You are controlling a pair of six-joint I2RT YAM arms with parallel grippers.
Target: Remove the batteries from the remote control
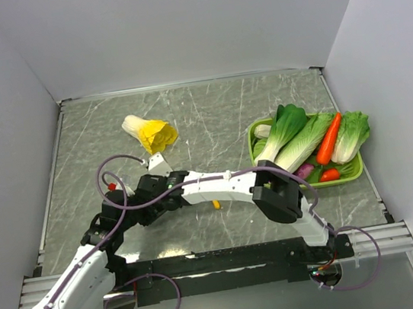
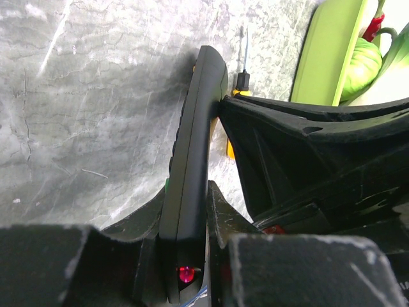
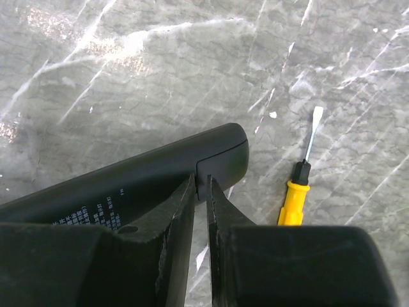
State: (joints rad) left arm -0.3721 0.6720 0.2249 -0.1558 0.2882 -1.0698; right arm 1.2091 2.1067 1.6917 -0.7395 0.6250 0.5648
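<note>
in left gripper (image 2: 185,214) sits the black remote control (image 2: 195,147).

The tabletop (image 1: 208,108) is grey-green marble with white veins; the remote control (image 2: 192,166) is matte black, with a small red lens at its near end; the screwdriver (image 3: 299,176) has a yellow handle, black collar and silver blade; at the right, a lime-green tray (image 1: 351,173) holds green-and-white leafy vegetables (image 1: 287,128) and an orange carrot (image 1: 328,140); far left lies a yellow-and-white leafy head (image 1: 151,134); the arms (image 1: 211,188) are white with black joints.
</note>
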